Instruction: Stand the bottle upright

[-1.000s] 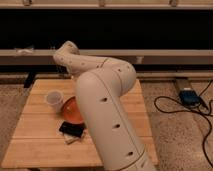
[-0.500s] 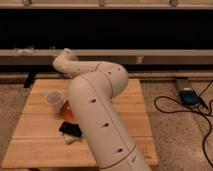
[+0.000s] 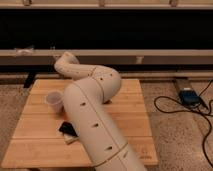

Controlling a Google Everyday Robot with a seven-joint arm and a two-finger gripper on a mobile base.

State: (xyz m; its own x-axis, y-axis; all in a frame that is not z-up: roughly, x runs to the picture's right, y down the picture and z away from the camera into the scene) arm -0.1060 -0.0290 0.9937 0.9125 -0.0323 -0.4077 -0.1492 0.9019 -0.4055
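Camera view hides the gripper: it sits past the wrist bend, over the counter's (image 3: 131,119) 11 o'clock corner, behind the arm's (image 3: 95,117) own bulk. Whether it is spread or pinching anything I cannot tell.

The bottle does not show plainly either. It is most likely behind the arm, which covers the counter's middle from 6 o'clock up to 11. At 9 o'clock stands the cup (image 3: 54,100), upright and just beside the arm. Toward 7 o'clock lies a dark flat thing (image 3: 66,128), touching the arm's outline, with a pale sliver under it that I cannot identify.

The step in hand looks like a reach near the far-left corner. The next move calls for reaching in slowly with open fingers, so that the bottle is not knocked, then closing them, and keeping the forearm off the cup.

Open room lies from 1 to 5 o'clock, bare wood to the right edge. Cables (image 3: 172,107) trail on the floor beyond it. The far edge runs close under a ledge (image 3: 150,52).
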